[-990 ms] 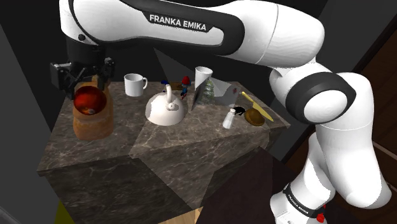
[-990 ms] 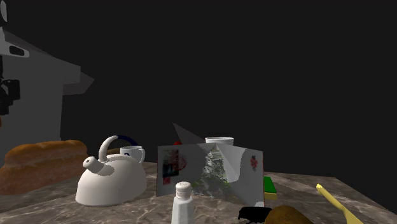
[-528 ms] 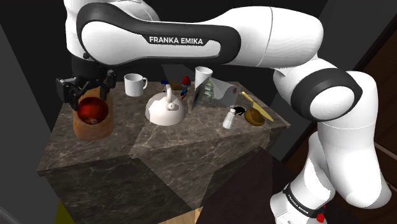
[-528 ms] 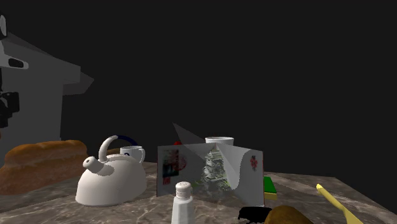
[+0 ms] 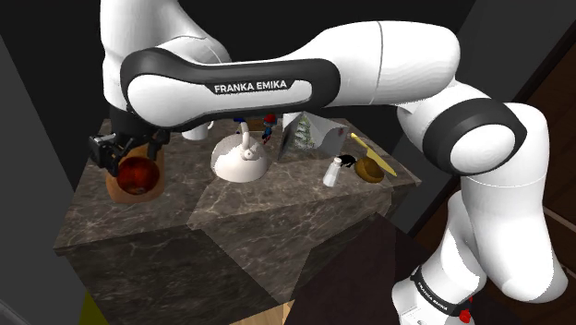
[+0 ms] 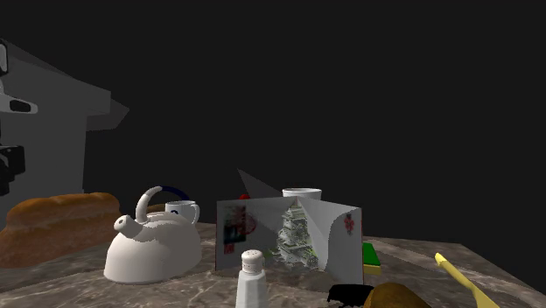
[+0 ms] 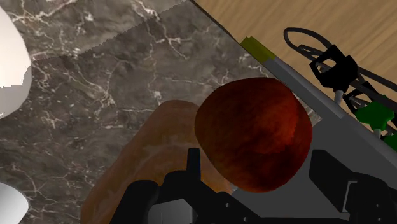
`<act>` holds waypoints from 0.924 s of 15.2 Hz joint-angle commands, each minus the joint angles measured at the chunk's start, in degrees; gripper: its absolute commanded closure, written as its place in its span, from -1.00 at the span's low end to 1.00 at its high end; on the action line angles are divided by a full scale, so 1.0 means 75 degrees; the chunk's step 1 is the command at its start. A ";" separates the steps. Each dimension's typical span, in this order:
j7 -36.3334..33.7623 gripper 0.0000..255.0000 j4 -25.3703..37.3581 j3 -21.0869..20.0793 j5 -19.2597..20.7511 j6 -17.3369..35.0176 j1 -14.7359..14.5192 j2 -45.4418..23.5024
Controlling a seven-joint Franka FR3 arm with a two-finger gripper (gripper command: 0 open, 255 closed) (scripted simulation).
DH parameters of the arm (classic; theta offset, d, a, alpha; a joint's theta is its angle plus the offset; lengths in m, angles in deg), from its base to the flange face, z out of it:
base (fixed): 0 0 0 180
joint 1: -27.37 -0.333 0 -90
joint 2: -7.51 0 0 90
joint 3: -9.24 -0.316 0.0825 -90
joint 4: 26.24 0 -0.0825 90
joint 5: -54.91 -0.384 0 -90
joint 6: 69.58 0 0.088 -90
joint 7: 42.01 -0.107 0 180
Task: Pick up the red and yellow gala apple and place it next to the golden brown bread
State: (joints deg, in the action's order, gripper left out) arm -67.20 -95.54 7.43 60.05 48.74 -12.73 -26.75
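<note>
A dark red apple (image 5: pixel 137 173) hangs clasped between the black fingers of my gripper (image 5: pixel 135 164), just above the golden brown bread loaf (image 5: pixel 154 185) at the marble table's far corner on the shoulder view's left. In the wrist view the apple (image 7: pixel 254 143) sits between the two fingers (image 7: pixel 193 168), with the gripper (image 7: pixel 261 173) shut on it. Under it lies the bread (image 7: pixel 149 159), partly covered by the apple, and past it runs the table's edge. In the second exterior view the bread (image 6: pixel 57 223) lies at the left.
A white kettle (image 5: pixel 242 162) stands mid-table, with a white mug (image 6: pixel 181 210) behind it. A folded picture card (image 5: pixel 305 134), a salt shaker (image 5: pixel 330 173), a brown rounded lump and a yellow utensil (image 5: pixel 374 152) sit towards the right. The table edge (image 7: pixel 280 67) drops to wooden floor.
The arm has come down with the apple, from well above the bread to just over it. The fingers stayed shut on the apple. Nothing on the table has moved.
</note>
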 commanded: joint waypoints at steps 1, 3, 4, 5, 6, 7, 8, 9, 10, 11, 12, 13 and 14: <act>-0.0022 1.00 -0.0192 0.0003 0.0010 0.0216 -0.0003 -0.0018; -0.0037 1.00 -0.0360 0.0007 0.0018 0.0407 -0.0001 -0.0041; -0.0045 1.00 -0.0439 0.0008 0.0022 0.0500 -0.0001 -0.0056; -0.0052 1.00 -0.0516 0.0010 0.0026 0.0593 0.0000 -0.0072; -0.0059 1.00 -0.0589 0.0012 0.0030 0.0684 0.0000 -0.0090; -0.0067 1.00 -0.0659 0.0014 0.0034 0.0774 0.0000 -0.0111; -0.0074 1.00 -0.0727 0.0016 0.0039 0.0863 0.0000 -0.0132; -0.0081 1.00 -0.0791 0.0018 0.0043 0.0952 0.0000 -0.0156; -0.0089 1.00 -0.0853 0.0021 0.0047 0.1039 0.0000 -0.0181; -0.0096 1.00 -0.0913 0.0023 0.0052 0.1125 0.0000 -0.0208; -0.0104 1.00 -0.0970 0.0026 0.0056 0.1210 0.0000 -0.0237; -0.0111 1.00 -0.1024 0.0028 0.0061 0.1295 0.0000 -0.0267; -0.0118 1.00 -0.1076 0.0031 0.0066 0.1378 -0.0001 -0.0299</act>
State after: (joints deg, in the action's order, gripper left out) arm -68.00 -103.09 7.63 60.50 58.28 -12.73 -28.78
